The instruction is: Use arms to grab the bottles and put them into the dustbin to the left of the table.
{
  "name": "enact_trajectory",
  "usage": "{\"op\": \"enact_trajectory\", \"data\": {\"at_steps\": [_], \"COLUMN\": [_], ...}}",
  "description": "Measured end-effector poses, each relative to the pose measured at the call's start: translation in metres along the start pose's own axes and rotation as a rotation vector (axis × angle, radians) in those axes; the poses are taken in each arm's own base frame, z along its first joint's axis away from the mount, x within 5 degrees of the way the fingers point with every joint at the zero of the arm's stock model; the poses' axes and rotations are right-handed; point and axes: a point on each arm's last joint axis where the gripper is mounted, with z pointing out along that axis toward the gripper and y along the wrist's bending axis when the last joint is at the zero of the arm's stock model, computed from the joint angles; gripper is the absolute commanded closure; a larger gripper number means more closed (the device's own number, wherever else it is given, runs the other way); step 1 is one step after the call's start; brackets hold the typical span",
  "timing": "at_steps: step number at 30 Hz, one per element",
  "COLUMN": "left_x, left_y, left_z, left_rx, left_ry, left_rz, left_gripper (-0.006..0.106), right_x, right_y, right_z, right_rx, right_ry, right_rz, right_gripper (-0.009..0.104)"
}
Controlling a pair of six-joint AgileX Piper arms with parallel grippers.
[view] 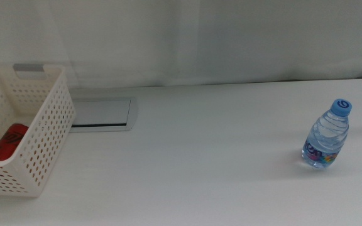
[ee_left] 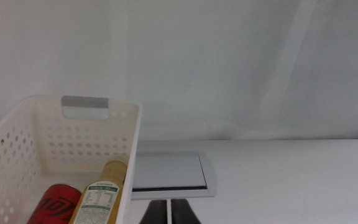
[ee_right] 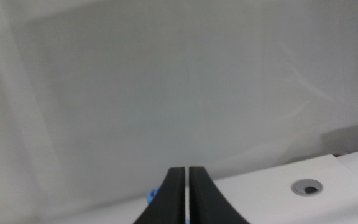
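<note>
Middle view: water bottle (view: 327, 139) stands far right; your right gripper (ee_right: 187, 186), closed empty, could topple it.

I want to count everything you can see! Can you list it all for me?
dustbin: one, white with holes, grey handle, at the table's left side.
red can: one, red, lying inside the dustbin.
yellow-liquid bottle: one, yellow with a label, lying in the dustbin beside the red can.
water bottle: one, clear with blue cap, upright on the table's right side.
grey panel: one, flat, set into the table beside the dustbin.
table: one, white.
left pincer: dark, shut, near the dustbin.
right pincer: dark, shut, near the water bottle.
</note>
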Motion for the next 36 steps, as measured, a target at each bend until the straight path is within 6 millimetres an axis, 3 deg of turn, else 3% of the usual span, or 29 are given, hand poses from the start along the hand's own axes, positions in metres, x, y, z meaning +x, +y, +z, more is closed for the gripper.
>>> {"op": "enact_trajectory", "data": {"at_steps": [4,6,7,9,11,12,16,29,36], "left_x": [0.000,0.000,0.000,0.000,0.000,0.000,0.000,0.002,0.002], "left_y": [0.000,0.000,0.000,0.000,0.000,0.000,0.000,-0.005,-0.006], "left_z": [0.000,0.000,0.000,0.000,0.000,0.000,0.000,0.000,0.001], "left_rx": [0.000,0.000,0.000,0.000,0.000,0.000,0.000,0.063,0.069], "left_ry": [0.000,0.000,0.000,0.000,0.000,0.000,0.000,0.017,0.018], "left_rz": [0.002,0.002,0.002,0.004,0.004,0.004,0.004,0.088,0.087], "left_gripper": [0.103,0.103,0.103,0.103,0.103,0.103,0.103,0.103,0.103], "right_x": [-0.010,-0.013,-0.015,-0.016,-0.015,-0.013,-0.001,0.032,0.061], "right_y": [0.004,0.005,0.006,0.007,0.006,0.006,0.002,-0.006,0.007], "right_z": [0.002,0.007,0.011,0.019,0.028,0.033,0.056,0.112,0.144], "right_rx": [-0.006,-0.010,-0.012,-0.017,-0.019,-0.016,-0.003,0.048,-0.041], "right_ry": [0.120,0.195,0.233,0.309,0.380,0.416,0.551,0.727,0.770], "right_rz": [-0.136,-0.198,-0.222,-0.242,-0.245,-0.242,-0.198,-0.072,-0.154], "right_gripper": [0.096,0.090,0.081,0.049,-0.002,-0.008,-0.008,-0.008,-0.008]}}
